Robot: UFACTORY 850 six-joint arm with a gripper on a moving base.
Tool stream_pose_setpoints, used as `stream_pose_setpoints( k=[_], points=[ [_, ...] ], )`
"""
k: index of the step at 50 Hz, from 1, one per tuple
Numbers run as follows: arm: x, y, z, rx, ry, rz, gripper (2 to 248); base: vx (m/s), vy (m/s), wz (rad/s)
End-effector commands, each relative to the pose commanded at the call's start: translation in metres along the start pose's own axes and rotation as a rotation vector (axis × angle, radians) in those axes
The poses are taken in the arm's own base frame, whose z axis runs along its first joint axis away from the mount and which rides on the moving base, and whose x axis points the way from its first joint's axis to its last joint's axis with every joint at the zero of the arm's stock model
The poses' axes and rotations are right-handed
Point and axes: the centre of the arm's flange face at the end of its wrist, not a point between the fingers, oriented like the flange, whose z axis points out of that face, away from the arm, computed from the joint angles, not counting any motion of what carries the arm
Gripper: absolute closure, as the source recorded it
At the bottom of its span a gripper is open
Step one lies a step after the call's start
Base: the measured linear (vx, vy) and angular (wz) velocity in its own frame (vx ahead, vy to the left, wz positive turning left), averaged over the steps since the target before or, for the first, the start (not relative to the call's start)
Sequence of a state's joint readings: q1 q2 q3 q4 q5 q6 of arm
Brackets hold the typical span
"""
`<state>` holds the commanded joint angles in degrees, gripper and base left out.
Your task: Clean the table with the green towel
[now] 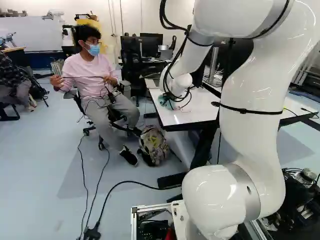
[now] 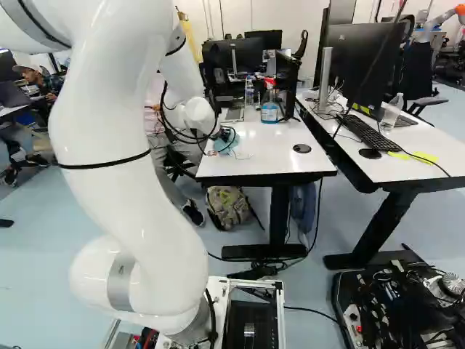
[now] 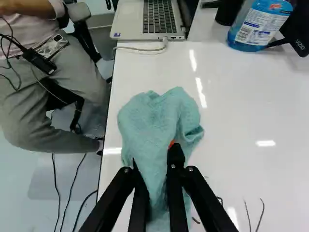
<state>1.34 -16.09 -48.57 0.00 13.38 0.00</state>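
Observation:
At the left part of the white table, my gripper is low over the surface in the right base view. In the wrist view my gripper is shut on the green towel, whose bunched cloth is pinched between both fingers and spreads ahead of them onto the tabletop. A bit of orange pad shows at one finger. Dark pen-like marks lie on the table beside the gripper. The cloth hides the surface beneath it.
A laptop with a cable and a blue spray bottle stand farther along the table. A seated person is close beside its left edge. A second table with monitor and keyboard adjoins at the right; a backpack lies below.

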Motion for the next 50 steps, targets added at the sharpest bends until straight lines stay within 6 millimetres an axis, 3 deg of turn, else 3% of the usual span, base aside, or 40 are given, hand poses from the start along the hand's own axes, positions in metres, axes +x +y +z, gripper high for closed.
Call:
stream_pose_setpoints(
  k=[21,50],
  points=[
    [-0.024,-0.006,-0.027,0.008,-0.015,-0.008,208,0.000,0.000,0.000],
    [-0.055,0.026,-0.060,-0.042,-0.027,0.042,208,0.000,0.000,0.000]
  ],
)
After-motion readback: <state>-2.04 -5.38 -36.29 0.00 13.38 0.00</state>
